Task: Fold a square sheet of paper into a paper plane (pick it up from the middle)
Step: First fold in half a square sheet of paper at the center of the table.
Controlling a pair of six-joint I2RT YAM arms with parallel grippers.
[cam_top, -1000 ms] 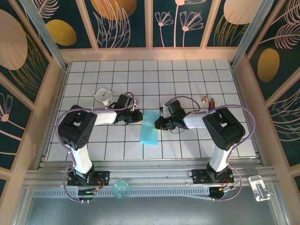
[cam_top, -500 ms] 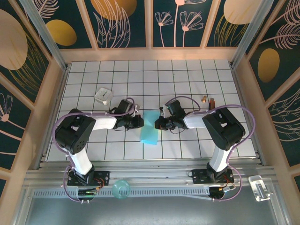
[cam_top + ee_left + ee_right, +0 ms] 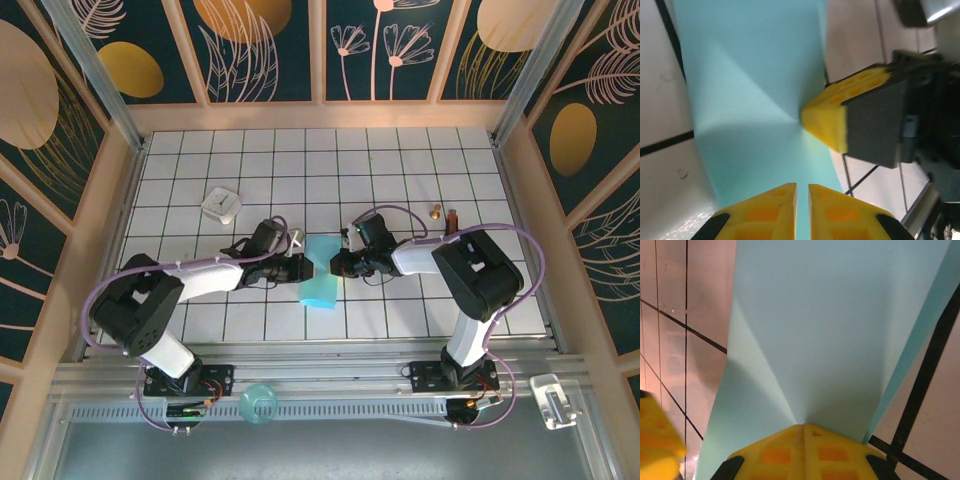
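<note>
The square sheet of paper [image 3: 320, 290] is light blue and lies mid-table as a doubled strip, pinched into a waist halfway along. My right gripper [image 3: 338, 264] is shut on its right edge there. In the right wrist view, creases fan out across the paper [image 3: 830, 330] from the closed fingertips [image 3: 803, 426]. My left gripper [image 3: 302, 266] sits at the opposite edge, facing the right one. In the left wrist view its fingers [image 3: 802, 186] are nearly together with a thin slit. The paper [image 3: 750, 80] spreads beyond them, and the right gripper's fingers [image 3: 827, 122] nip it.
A small white square block [image 3: 221, 205] lies at the back left. Two small brown objects [image 3: 444, 213] sit to the back right. A teal object [image 3: 258, 403] and a clear holder [image 3: 553, 398] rest on the front rail. Wooden walls enclose the tiled table [image 3: 400, 170].
My left arm has moved its gripper toward the front along the paper's left edge. The right gripper and paper have stayed put.
</note>
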